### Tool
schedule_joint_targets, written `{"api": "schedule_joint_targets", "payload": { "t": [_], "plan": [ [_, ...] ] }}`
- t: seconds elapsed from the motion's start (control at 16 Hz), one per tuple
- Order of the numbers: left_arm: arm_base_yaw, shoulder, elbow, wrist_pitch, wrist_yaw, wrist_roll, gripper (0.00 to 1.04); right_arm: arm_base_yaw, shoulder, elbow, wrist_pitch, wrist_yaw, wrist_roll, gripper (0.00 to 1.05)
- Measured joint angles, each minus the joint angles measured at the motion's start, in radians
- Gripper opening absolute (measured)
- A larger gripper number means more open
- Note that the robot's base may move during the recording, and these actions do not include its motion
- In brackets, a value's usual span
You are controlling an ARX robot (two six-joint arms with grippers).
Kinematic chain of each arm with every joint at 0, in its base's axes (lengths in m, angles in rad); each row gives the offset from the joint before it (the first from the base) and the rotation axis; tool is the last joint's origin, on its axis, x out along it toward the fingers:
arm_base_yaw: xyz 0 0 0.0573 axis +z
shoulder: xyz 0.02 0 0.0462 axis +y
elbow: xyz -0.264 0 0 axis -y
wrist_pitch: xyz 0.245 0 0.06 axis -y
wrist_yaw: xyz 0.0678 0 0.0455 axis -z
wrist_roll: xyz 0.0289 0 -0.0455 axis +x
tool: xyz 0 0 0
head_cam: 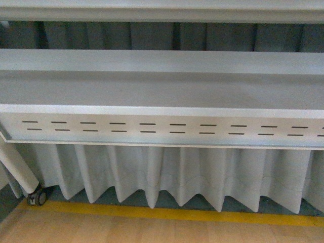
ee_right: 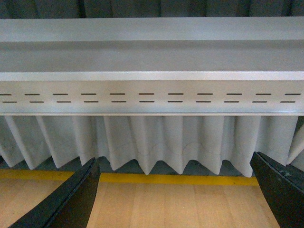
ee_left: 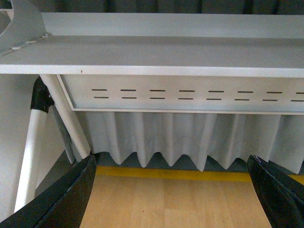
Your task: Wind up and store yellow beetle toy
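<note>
The yellow beetle toy is out of view in all three views. My left gripper is open and empty, its black fingers spread wide over a wooden floor. My right gripper is also open and empty, with black fingers wide apart over the same floor. Neither gripper shows in the front view.
A grey table with a slotted front panel fills the front view, over a pleated white curtain. A yellow floor stripe runs along the wooden floor. A white table leg and a caster wheel stand at the left.
</note>
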Motion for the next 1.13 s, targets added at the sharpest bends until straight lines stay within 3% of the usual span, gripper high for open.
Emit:
{"api": "schedule_joint_targets", "payload": {
  "t": [1.13],
  "plan": [
    [0.000,0.000,0.000,-0.002,0.000,0.000,0.98,0.000,-0.001,0.000,-0.001,0.000,0.000,0.98]
  ]
}}
